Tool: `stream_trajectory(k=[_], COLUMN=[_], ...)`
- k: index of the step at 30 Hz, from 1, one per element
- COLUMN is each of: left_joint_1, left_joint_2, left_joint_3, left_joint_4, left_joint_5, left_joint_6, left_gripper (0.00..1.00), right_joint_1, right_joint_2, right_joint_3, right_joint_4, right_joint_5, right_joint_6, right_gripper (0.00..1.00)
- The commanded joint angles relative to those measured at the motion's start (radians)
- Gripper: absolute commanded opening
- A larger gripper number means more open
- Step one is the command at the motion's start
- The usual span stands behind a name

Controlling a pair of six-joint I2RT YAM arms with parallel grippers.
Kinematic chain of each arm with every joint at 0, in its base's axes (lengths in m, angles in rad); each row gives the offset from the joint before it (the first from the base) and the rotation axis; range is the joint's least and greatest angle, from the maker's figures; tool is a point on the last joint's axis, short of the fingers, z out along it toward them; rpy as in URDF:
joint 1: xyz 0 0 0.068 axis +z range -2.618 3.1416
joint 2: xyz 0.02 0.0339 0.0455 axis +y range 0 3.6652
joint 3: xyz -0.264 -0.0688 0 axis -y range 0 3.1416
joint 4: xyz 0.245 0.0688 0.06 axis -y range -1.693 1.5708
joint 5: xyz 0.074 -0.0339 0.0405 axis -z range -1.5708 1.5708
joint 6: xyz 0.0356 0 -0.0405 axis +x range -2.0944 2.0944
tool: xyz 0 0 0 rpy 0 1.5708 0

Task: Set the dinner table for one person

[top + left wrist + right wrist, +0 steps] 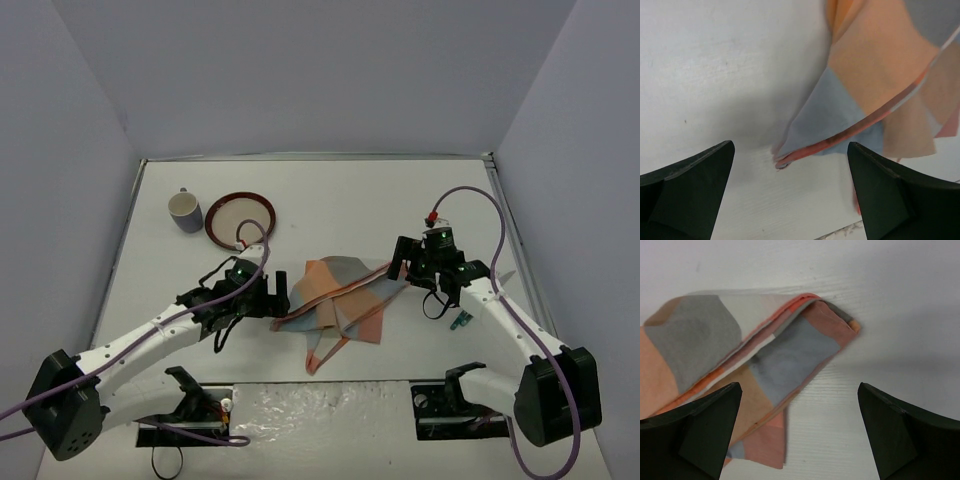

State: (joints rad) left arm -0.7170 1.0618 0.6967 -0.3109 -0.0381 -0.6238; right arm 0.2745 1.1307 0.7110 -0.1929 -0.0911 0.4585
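The orange-and-blue plaid cloth mat (340,305) lies crumpled and partly folded in the middle of the white dinner table (330,195). My left gripper (278,300) hangs open just left of the cloth's left corner, touching nothing. In the left wrist view that pointed corner of the cloth (880,90) lies ahead of the open gripper (790,200). My right gripper (403,264) stands open over the cloth's right end. In the right wrist view the folded cloth (740,355) lies ahead and to the left of that gripper (800,435), with bare table between the fingers.
A brown-rimmed plate (240,220) and a blue-and-white mug (184,211) stand at the back left. A small green item (461,321) lies by the right arm. Metal rails (500,215) border the table, and grey walls close it in.
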Motion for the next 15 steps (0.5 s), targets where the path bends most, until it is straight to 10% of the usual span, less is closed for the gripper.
stream_trajectory(k=[1,15], left_joint_1=[0.002,0.002], left_joint_2=[-0.058,-0.018], left_joint_3=[-0.084,-0.277], left_joint_4=[0.100,0.296], left_joint_5=[0.008,0.084], left_joint_6=[-0.100,-0.057], left_gripper=[0.92,0.83], right_joint_1=[-0.012,-0.068], right_joint_2=[0.013,0.046], right_joint_3=[-0.038,-0.053], right_joint_4=[0.071,0.133], right_joint_5=[0.086,0.023], right_joint_6=[0.023,-0.017], right_gripper=[0.96,0.94])
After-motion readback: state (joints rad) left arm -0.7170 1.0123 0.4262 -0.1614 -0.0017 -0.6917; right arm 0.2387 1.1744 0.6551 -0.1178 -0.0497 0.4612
